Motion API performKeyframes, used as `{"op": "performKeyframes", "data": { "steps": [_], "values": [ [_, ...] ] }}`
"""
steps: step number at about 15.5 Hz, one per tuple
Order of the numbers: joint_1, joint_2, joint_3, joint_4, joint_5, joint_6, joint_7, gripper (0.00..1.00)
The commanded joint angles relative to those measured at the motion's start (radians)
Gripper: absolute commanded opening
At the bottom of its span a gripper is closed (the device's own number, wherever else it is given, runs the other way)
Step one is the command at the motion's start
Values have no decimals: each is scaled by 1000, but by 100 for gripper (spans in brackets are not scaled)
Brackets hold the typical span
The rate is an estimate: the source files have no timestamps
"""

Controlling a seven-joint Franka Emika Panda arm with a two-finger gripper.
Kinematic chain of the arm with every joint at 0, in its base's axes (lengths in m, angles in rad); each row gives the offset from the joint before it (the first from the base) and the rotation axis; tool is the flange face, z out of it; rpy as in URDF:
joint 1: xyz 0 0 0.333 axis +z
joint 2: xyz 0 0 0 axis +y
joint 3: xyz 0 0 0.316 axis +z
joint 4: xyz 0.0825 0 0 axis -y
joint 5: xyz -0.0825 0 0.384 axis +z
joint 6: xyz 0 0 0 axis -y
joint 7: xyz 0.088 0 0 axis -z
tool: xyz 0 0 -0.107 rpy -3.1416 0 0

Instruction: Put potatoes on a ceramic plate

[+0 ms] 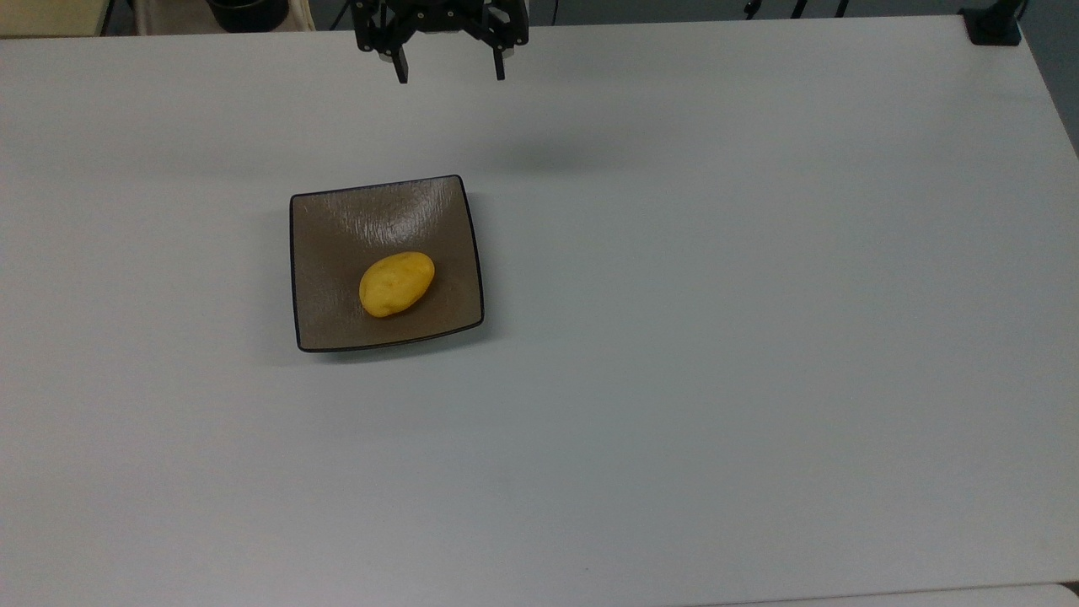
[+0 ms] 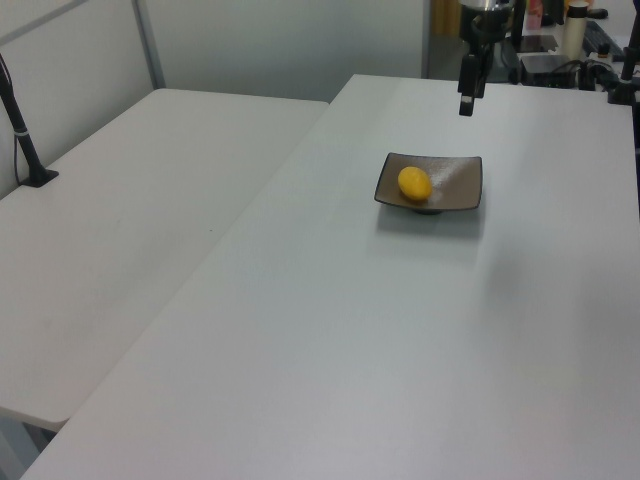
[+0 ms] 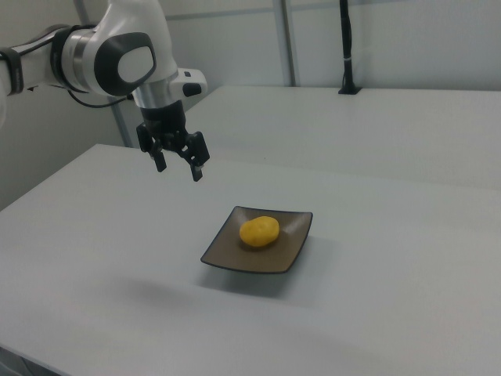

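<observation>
Smooth egg-shaped potato [image 1: 396, 284] on glossy square plate [image 1: 337, 244] (streaked); hand [image 1: 451, 76] open, empty.
</observation>
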Motion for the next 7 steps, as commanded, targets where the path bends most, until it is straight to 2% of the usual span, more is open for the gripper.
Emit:
{"op": "performKeyframes", "data": {
  "steps": [1, 3, 7],
  "values": [
    [24, 18, 11, 23, -52, -38, -5, 100],
    [24, 12, 27, 11, -85, -57, -3, 100],
    [24, 12, 27, 12, -91, -57, -3, 100]
  ]
}}
